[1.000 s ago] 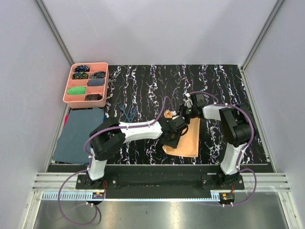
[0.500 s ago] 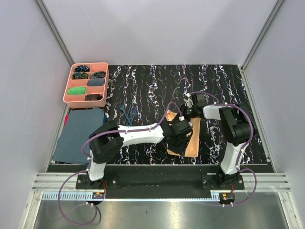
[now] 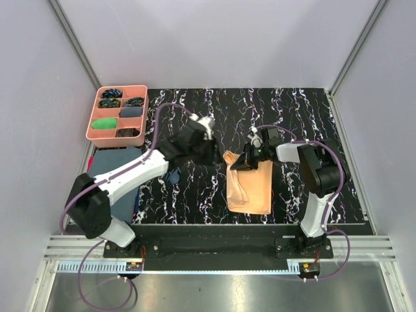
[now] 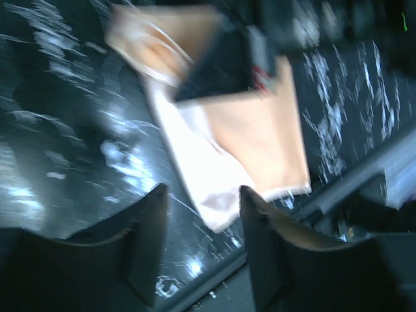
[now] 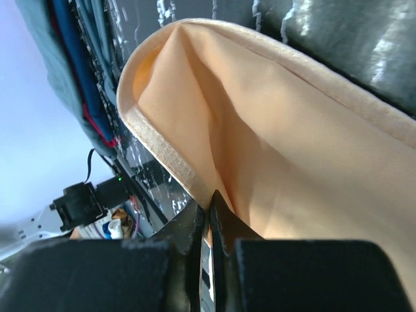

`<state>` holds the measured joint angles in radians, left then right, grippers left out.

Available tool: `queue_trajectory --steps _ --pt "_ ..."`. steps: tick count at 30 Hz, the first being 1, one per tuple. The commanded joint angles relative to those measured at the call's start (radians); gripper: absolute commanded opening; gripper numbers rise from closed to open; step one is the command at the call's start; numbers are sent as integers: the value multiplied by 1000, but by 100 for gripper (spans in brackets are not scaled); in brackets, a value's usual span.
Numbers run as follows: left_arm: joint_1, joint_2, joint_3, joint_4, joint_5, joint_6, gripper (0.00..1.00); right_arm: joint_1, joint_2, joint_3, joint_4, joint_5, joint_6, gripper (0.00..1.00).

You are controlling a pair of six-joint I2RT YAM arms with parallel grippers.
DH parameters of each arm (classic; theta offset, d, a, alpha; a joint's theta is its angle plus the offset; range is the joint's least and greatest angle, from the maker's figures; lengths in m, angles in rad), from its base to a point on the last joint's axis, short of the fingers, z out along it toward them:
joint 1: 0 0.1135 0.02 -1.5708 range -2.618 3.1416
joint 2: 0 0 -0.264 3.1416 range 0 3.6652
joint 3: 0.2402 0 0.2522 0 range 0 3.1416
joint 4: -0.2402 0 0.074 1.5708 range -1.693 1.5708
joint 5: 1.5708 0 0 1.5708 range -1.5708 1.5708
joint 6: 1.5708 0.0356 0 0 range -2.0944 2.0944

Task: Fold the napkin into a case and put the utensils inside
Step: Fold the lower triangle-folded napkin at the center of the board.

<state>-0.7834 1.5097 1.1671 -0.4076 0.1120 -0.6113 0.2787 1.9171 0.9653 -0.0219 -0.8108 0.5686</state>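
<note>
Since a second ago the left arm has been swung off the napkin (image 3: 252, 188) and is now stretched toward the rear left. It lies over the patch of marbled tabletop (image 3: 292, 110) where the dark blue utensils were seen, so they can only partly be made out. Half a second ago the napkin was seen as a narrow strip under that arm. It is now laid out as a wider folded rectangle in front of the right arm, near the table's front edge. The right gripper (image 3: 246, 159) has been kept at the napkin's far left corner.

From overhead the right jaws cannot be judged. In the right wrist view the right gripper (image 5: 209, 221) is seen pinched shut on a ridge of peach fabric, with a hemmed edge curled open above it. In the blurred left wrist view the left gripper (image 4: 203, 208) is shown with its jaws apart and nothing between them, above the tabletop. A paler folded layer is seen along the napkin's left side. The pink tray (image 3: 91, 123) is seen only from overhead.
</note>
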Motion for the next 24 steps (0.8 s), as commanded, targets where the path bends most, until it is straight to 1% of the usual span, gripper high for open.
queue_trajectory --steps 1,4,6,7,9,11,16,20,24 --pt "120 -81 -110 153 -11 64 45 10 13 32 63 -100 -15 4" --pt "189 -83 -152 202 43 111 46 30 23 27 118 -160 26 4" --pt "223 -71 -168 213 66 136 49 49 28 26 129 -185 34 4" --pt "231 -69 -176 245 84 146 50 59 30 27 129 -188 33 4" --pt "242 -59 -190 259 103 172 54 86 33 32 129 -185 37 4" --pt "242 -46 -187 266 110 180 55 103 34 33 131 -176 43 4" --pt "242 4 -169 270 149 140 61 131 22 32 155 -172 70 4" --pt "234 88 -123 274 202 128 62 132 7 27 146 -157 63 4" --pt "211 167 -75 257 209 137 61 132 7 23 128 -149 44 5"
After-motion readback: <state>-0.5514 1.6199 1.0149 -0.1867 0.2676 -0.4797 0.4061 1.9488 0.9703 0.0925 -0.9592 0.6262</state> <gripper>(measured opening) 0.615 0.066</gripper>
